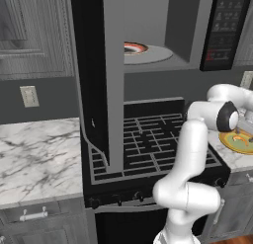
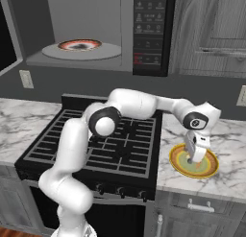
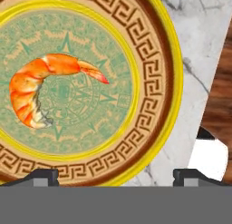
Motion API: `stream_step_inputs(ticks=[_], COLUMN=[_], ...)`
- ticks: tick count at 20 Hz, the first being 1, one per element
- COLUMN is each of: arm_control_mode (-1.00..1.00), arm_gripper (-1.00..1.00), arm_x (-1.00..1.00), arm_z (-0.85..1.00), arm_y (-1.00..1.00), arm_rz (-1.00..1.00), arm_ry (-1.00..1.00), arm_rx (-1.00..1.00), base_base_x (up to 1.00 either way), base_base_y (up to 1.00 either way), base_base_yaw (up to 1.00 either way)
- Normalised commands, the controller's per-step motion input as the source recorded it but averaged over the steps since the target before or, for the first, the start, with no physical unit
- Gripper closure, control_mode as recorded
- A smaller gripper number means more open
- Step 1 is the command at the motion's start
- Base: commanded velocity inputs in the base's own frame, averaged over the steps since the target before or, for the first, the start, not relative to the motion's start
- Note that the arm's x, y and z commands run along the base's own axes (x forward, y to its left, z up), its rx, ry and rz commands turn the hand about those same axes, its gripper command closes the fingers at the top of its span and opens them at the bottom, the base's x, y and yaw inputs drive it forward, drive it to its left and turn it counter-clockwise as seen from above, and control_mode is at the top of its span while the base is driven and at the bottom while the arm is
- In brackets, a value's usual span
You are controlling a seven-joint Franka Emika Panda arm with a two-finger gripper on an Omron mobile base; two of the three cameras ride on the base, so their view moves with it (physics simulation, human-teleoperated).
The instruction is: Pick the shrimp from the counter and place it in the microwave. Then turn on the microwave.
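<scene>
The orange shrimp [image 3: 41, 87] lies curled on a round green plate with a yellow rim [image 3: 158, 51], which rests on the white marble counter [image 3: 199, 60] to the right of the stove. My gripper [image 2: 194, 157] hangs straight down just above this plate [image 2: 207, 168], open and holding nothing. In the hand view its fingertips [image 3: 43, 175] stand wide apart, with the shrimp up and to the left of the gripper [image 3: 115, 177]. From the left base camera the shrimp [image 1: 240, 139] is a small orange mark on the plate [image 1: 232, 143]. The microwave [image 2: 86, 15] hangs above the stove, its door [image 1: 94, 65] swung open.
A small red-rimmed dish [image 2: 79, 44] sits on the turntable [image 2: 108, 52] inside the microwave, and the black keypad panel [image 2: 149, 29] is on its right. The black grated stove [image 2: 110, 140] lies below. A grey wall cabinet [image 2: 211, 29] is to the right; the counter's front edge is close by.
</scene>
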Motion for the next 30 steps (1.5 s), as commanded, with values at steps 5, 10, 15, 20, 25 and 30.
stream_step_inputs(ticks=[5, 10, 15, 20, 25, 30], arm_control_mode=[-1.0, -1.0, -1.0, -1.0, -1.0, -1.0], arm_gripper=[-1.0, -1.0, -1.0, -1.0, -1.0, -1.0], arm_x=[0.23, 0.06, 0.02, 0.17, 0.22, 0.2], arm_z=[-0.05, -0.29, -0.48, -0.19, -0.01, -0.06], arm_y=[-0.01, 0.0, 0.0, 0.0, 0.0, 0.0], arm_rz=[0.0, -0.01, -0.04, -0.06, -0.08, -0.08], arm_ry=[-0.04, -0.01, -0.02, -0.11, -0.16, -0.07], arm_rx=[0.04, 0.01, 0.0, 0.0, 0.0, 0.0], base_base_x=[0.0, 0.0, 0.0, 0.0, 0.0, 0.0], base_base_y=[0.0, 0.0, 0.0, 0.0, 0.0, 0.0], base_base_yaw=[0.0, 0.0, 0.0, 0.0, 0.0, 0.0])
